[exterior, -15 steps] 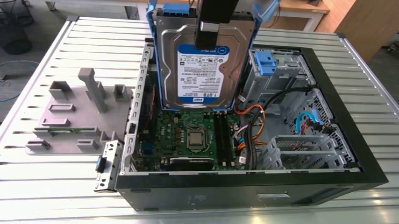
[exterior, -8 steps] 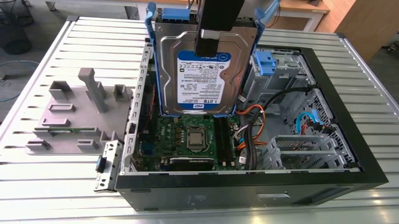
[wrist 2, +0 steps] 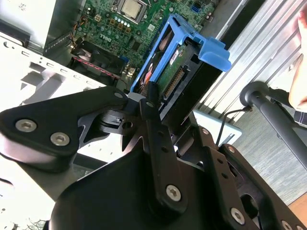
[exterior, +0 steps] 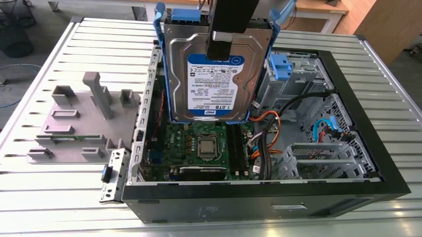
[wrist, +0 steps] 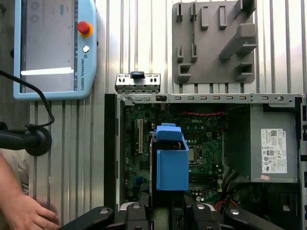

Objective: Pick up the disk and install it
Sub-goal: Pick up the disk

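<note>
Fingers [exterior: 220,47]: clenched on the disk [exterior: 209,86] — one black finger lay flat against the top of its labelled face in the exterior view, and its partner was hidden behind.
Gripper [wrist 2: 168,103]: in the second wrist view it pinched the disk at its connector end, with black linkages spread wide behind the grip.
Disk: stood on end, silver, white-and-blue label turned to the exterior camera. It hung in the opening of the computer case [exterior: 264,200], over the motherboard [exterior: 191,143] — whether its lower edge touched the board, could not tell.
Blue carrier [wrist: 171,165]: framed the drive down both long sides; in the first wrist view its end sat over the middle of the board.
Computer case: black tower laid on its side, panel off, taking the middle of the slatted metal bench [exterior: 46,207].
Blue latch [exterior: 279,66]: sat in the drive cage, just beside the disk on the exterior view's right.
Grey box [wrist: 273,143]: carried a white sticker and filled one corner of the case, well apart from the disk.
Grey fixture [exterior: 79,118]: lay on the bench outside the case, toward the bench's edge at the exterior view's left.
Pendant [wrist: 53,48]: lay at the bench's edge, outside the case, red button up.
Hand [wrist: 24,213]: a person's, resting at that same bench edge.
</note>
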Controlling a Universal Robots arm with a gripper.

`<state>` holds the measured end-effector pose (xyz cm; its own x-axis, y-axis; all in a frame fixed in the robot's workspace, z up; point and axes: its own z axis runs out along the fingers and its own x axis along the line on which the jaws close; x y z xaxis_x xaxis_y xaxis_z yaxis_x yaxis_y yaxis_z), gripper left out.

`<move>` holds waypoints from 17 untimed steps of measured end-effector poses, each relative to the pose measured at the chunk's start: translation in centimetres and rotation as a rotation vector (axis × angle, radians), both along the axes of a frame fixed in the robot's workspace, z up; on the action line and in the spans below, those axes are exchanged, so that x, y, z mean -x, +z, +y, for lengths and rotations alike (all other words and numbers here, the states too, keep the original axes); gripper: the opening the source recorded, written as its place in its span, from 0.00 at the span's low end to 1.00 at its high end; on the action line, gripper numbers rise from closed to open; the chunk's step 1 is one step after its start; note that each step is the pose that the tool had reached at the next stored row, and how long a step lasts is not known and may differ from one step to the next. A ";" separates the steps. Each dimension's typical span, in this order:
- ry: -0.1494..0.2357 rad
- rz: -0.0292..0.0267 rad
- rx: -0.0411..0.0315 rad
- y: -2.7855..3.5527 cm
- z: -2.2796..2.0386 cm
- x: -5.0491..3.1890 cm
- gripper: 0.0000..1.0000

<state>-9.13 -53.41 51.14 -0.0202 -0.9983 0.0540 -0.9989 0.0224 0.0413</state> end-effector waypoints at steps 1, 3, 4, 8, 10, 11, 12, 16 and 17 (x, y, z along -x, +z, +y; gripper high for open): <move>0.000 0.0000 0.0000 0.00 0.00 0.00 0.35; 0.000 0.0000 0.0000 0.00 0.00 -0.01 0.35; 0.000 0.0000 0.0000 0.00 -0.01 -0.05 0.35; 0.000 0.0000 0.0000 0.00 0.00 -0.48 0.35; 0.000 0.0000 0.0000 0.00 0.00 -0.81 0.35; 0.000 0.0000 0.0000 0.00 0.00 -1.01 0.35; 0.000 0.0000 0.0000 0.00 0.00 -1.26 0.35; 0.000 0.0000 -0.0001 0.00 -0.01 -2.45 0.35; 0.000 0.0001 -0.0001 0.00 -0.01 -2.79 0.35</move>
